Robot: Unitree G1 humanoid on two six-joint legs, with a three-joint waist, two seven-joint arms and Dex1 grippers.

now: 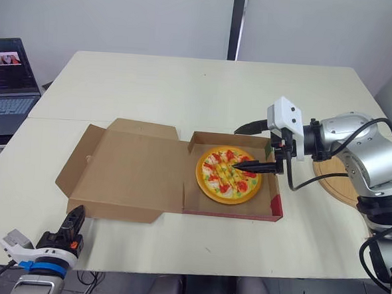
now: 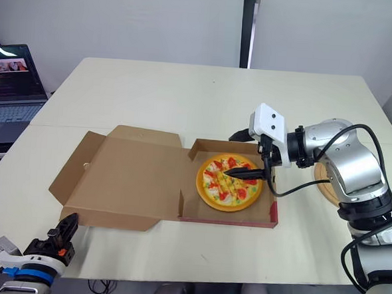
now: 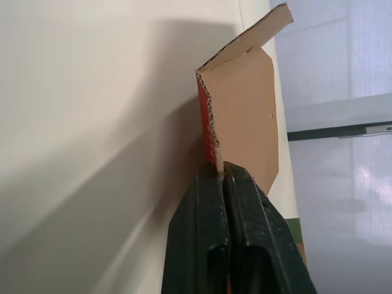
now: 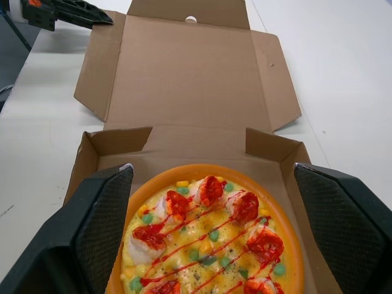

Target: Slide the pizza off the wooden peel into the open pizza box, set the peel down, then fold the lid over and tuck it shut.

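From the head: the pizza lies in the base of the open pizza box on the worktop. The right tool hovers over it, and the wooden peel lies behind that arm.

Left wrist: the left tool is clenched on the edge of the box lid.

Right wrist: the right tool's fingers are spread wide, released, above the pizza.

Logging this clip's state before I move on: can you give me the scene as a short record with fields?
pizza: lying in the box base
box: open on the table
lid: flat, spread toward the robot's left
peel: on the table right of the box, partly hidden by the right arm
right gripper: over the pizza, fingers open, holding nothing
left gripper: near the table's front edge, fingers shut on the lid's edge
task stage: pizza in, peel down, lid not yet folded
other: laptop off the table's left end
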